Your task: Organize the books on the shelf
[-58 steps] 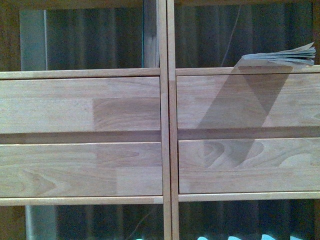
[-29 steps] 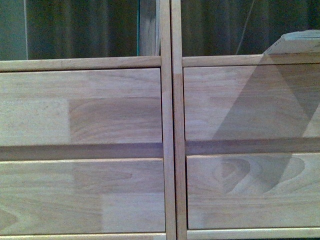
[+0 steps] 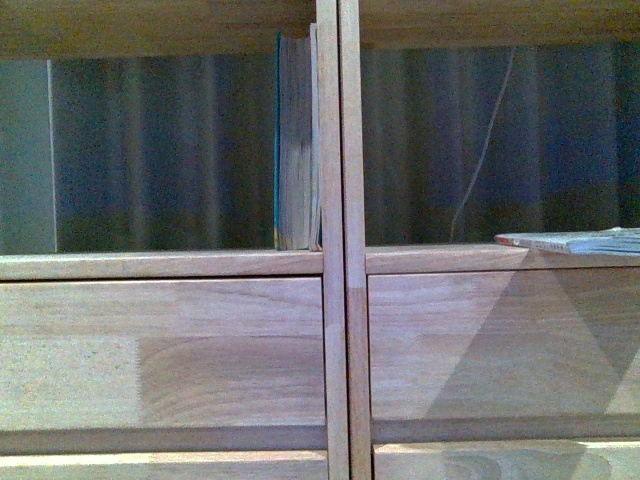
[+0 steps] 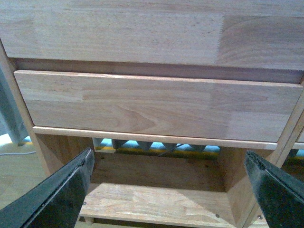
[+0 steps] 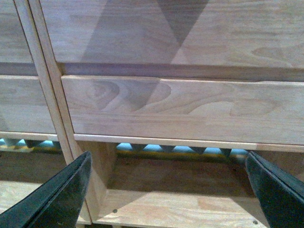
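— Wood fills every view. And the grippers?
— Black left gripper [image 4: 168, 156] and black right gripper [image 5: 167, 157] gape wide, empty, facing plain drawer fronts [image 4: 156, 107].
— Books?
— Light-brown jointed-wood shelf [image 3: 335, 300]: thick teal-edged book [image 3: 295, 140] upright, upper centre; thin white paperback [image 3: 575, 241] flat, right edge.

- My left gripper [image 4: 167, 154] shows two matte black fingers [image 4: 61, 194], wedge-shaped, tapering to narrow tips.
- Their surface is plain and dark, with faint pale speckles and scuffing near the edges.
- My right gripper [image 5: 168, 154] has the same kind of black tapering fingers [image 5: 57, 194], smooth-faced, with a dull grey sheen along the upper edges.
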Motion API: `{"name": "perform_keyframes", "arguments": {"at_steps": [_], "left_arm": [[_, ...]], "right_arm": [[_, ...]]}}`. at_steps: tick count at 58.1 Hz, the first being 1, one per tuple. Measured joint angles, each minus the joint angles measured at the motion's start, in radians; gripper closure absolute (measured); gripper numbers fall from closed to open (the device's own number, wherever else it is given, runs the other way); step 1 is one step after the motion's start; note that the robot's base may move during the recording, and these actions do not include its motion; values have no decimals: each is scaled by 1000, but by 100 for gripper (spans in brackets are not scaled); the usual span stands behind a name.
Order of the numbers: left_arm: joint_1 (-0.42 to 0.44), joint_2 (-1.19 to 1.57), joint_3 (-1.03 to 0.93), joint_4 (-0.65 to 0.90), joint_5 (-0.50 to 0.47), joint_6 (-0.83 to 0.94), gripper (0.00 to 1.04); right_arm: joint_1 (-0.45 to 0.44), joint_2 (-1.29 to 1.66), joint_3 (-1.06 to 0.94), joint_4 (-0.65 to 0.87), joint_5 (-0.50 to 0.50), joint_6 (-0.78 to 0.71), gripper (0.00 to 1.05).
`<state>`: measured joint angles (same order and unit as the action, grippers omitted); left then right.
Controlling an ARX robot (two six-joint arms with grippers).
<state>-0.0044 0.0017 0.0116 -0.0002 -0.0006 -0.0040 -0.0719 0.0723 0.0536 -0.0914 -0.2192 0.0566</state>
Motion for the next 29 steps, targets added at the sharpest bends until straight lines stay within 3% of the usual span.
{"name": "perform_keyframes", "arguments": {"at_steps": [3,7,19,22,29], "left_arm": [[0,0,0,0,0,0,7],[0,0,0,0,0,0,7],[0,0,0,0,0,0,7],[0,0,0,0,1,0,7],[0,0,0,0,0,0,7]], "right_arm": [[-77,127,49,14,-195,80,7],[-137,322,141,159,-344,225,7],[-115,715,387,496,-280,597,7],[-93,841,472,573,-233,774,7],[-56,993,572,625,-154,979,7]]}}
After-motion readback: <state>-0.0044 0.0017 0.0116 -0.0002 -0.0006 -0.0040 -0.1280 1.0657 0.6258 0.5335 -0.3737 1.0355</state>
